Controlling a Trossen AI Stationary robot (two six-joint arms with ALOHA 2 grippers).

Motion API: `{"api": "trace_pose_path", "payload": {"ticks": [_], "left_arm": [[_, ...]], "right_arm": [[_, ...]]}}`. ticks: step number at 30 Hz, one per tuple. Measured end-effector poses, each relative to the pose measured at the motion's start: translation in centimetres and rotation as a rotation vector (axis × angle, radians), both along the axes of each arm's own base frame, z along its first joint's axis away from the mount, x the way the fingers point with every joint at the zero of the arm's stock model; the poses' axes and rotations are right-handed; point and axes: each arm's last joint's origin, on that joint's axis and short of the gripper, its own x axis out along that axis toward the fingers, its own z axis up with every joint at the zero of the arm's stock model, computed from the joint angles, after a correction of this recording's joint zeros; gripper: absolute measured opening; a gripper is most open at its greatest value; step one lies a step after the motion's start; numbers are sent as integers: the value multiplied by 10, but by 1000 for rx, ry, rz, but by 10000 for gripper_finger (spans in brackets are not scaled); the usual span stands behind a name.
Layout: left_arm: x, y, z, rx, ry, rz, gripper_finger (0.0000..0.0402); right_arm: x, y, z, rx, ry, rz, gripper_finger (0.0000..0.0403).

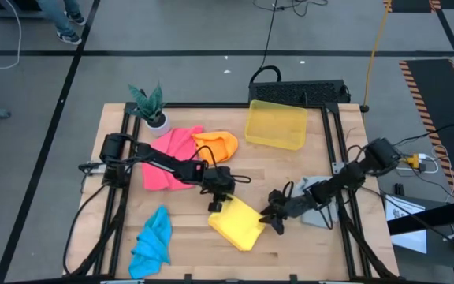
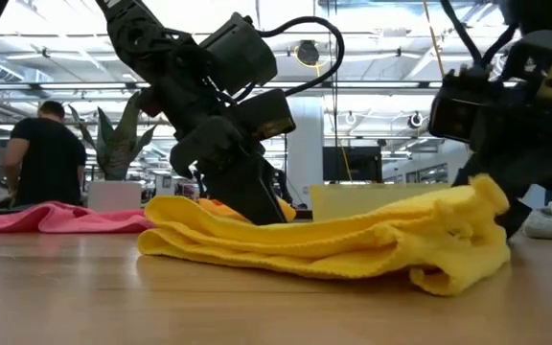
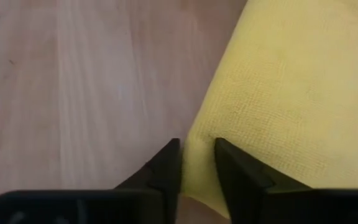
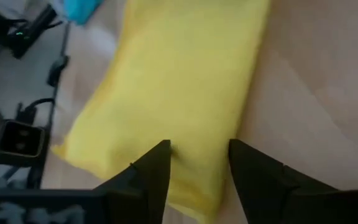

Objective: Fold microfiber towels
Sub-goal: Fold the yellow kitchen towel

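Overhead and right wrist, blue towel (image 1: pixel 152 242); overhead and low, grey towel (image 1: pixel 319 207)

Even, bright overhead lighting; the table (image 1: pixel 290 173) shows only faint, soft shadows. In the low view, ceiling lamps at 12 o'clock backlight the arms into near silhouette. The right wrist view is motion-blurred; the yellow towel (image 4: pixel 173 93) lacks weave detail, unlike the left wrist view.

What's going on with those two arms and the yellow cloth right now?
Left gripper and right gripper, fingers apart, straddle opposite edges of the folded yellow towel. Nothing blocking.
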Motion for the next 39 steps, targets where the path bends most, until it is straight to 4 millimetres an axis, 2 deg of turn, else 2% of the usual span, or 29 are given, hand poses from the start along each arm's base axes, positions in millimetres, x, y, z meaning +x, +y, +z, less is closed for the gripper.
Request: {"api": "trace_pose_path", "payload": {"ticks": [3, 6, 8, 10, 13, 15, 18, 24, 31, 35, 39], "left_arm": [[-1, -1, -1, -3, 12, -12, 54], [-2, -1, -1, 7, 18, -34, 18], [-3, -2, 1, 11, 16, -38, 8], [-5, -4, 6, 33, 13, -31, 12], [-13, -11, 21, 76, 11, -35, 18], [-18, -17, 41, 107, -32, -46, 13], [-27, -28, 70, 148, -102, -42, 6], [-41, -55, 108, 199, -257, -52, 20], [-49, -80, 128, 277, -405, -55, 8], [-51, -88, 131, 301, -447, -65, 24], [-51, -89, 133, 311, -463, -74, 15]], "right_arm": [[1, 0, 0, 2, -11, 30, 122], [1, 0, 0, -16, -15, 54, 71], [1, 0, 1, -34, -20, 72, 29], [1, 0, 3, -44, -25, 85, 9], [4, 1, 13, -56, -59, 96, 8], [7, 3, 23, -82, -69, 118, 3], [6, 3, 33, -165, -11, 116, 2], [9, 7, 65, -350, 11, 93, 1], [8, 16, 97, -439, -107, 190, 0], [1, 14, 104, -456, -102, 208, 1], [-7, 9, 104, -455, -30, 201, 13]]}}
